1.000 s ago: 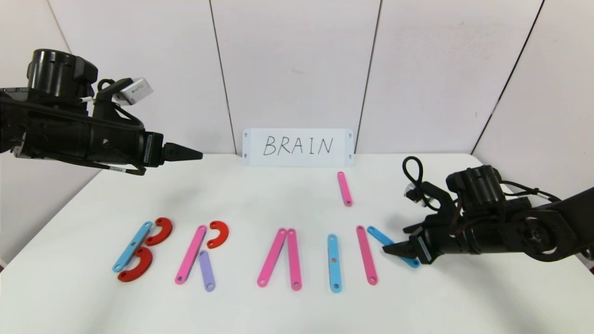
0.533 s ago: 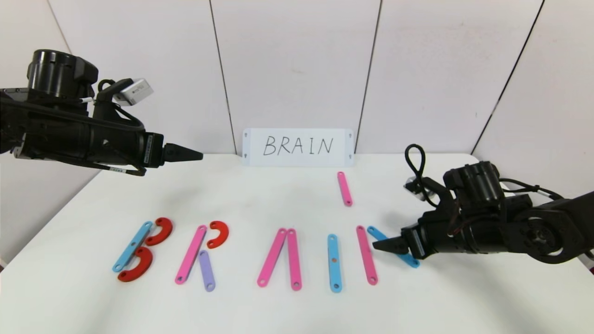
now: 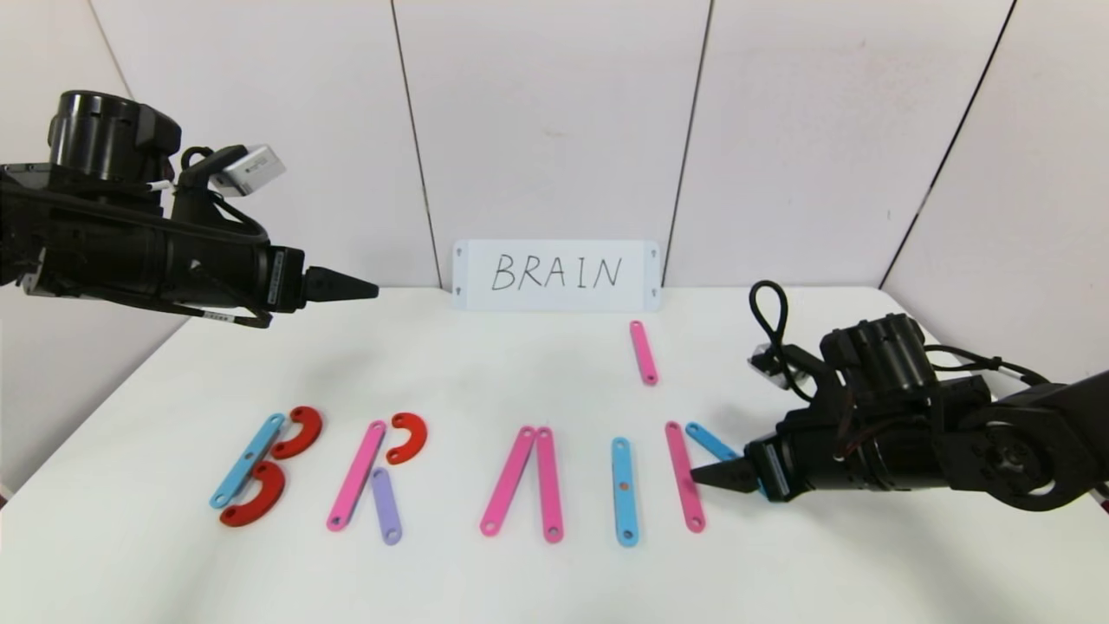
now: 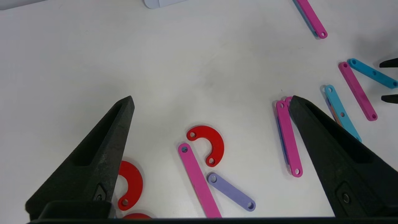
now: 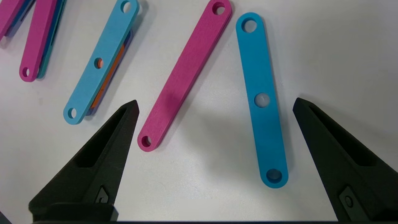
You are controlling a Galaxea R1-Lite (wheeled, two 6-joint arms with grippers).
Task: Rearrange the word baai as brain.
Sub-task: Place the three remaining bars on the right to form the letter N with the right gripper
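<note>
A: Hovering low over the counter (image 3: 537,381), our right gripper (image 5: 214,105) has its fingers (image 5: 102,149) spread wide, holding nothing; the slanted blue strip (image 5: 261,99) and pink strip (image 5: 186,77) lie between them.

B: We see the letters B R A I laid along the counter's front, these two strips at their right end. Our left gripper (image 4: 211,102) hangs raised on the left, wide open and empty.

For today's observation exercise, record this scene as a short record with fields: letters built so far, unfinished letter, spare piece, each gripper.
letters built: B, R, A, I
unfinished letter: N, so far a pink strip and slanted blue strip
spare piece: pink strip near the card
right gripper: open, low over the N strips, holding nothing
left gripper: open, raised, parked
</note>
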